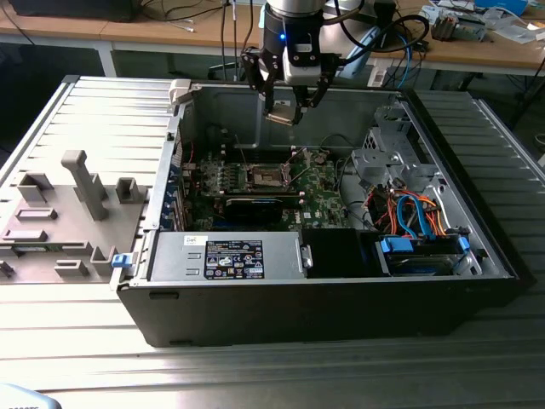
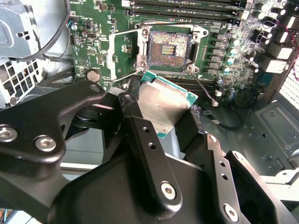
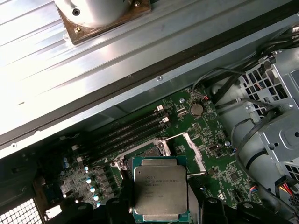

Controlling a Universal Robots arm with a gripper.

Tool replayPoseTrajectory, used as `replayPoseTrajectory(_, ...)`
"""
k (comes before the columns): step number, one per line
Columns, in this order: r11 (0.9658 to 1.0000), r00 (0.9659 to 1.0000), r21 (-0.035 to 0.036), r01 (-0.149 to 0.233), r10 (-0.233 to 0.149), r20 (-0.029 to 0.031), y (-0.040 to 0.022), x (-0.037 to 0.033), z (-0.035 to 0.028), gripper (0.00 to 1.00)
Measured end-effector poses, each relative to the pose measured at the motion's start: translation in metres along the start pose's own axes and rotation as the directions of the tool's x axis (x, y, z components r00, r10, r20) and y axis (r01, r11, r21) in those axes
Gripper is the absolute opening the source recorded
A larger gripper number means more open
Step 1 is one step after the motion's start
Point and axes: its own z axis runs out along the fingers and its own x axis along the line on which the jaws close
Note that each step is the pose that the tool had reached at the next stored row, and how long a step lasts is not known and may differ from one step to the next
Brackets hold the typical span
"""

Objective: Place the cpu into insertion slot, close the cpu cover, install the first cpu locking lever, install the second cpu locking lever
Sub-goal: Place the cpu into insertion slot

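My gripper (image 1: 282, 109) hangs above the open computer case, shut on the cpu (image 1: 281, 116). In both wrist views the cpu (image 2: 163, 105) (image 3: 160, 189) shows as a flat square chip with a silvery metal top, pinched by its edges between the black fingers (image 2: 145, 140). Below it on the green motherboard (image 1: 319, 192) lies the insertion slot (image 2: 168, 49) (image 1: 266, 176), bare, with its contact field showing. The cpu cover (image 2: 120, 53) (image 3: 194, 150) stands swung open beside the slot. A thin wire lever (image 2: 204, 89) sticks out from one corner of the socket.
The black case (image 1: 341, 307) has tall walls around the board. A power supply (image 1: 223, 257) sits at the front, and a drive cage with orange and blue cables (image 1: 413, 215) is at the exterior view's right. A grey parts fixture (image 1: 72, 204) lies on the ribbed metal table.
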Motion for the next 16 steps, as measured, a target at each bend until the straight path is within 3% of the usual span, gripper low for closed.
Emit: replayPoseTrajectory(16, 1.0, 1.0, -0.0002, -0.009, 0.009, 0.0008, 0.0, 0.0, 0.0, 0.55)
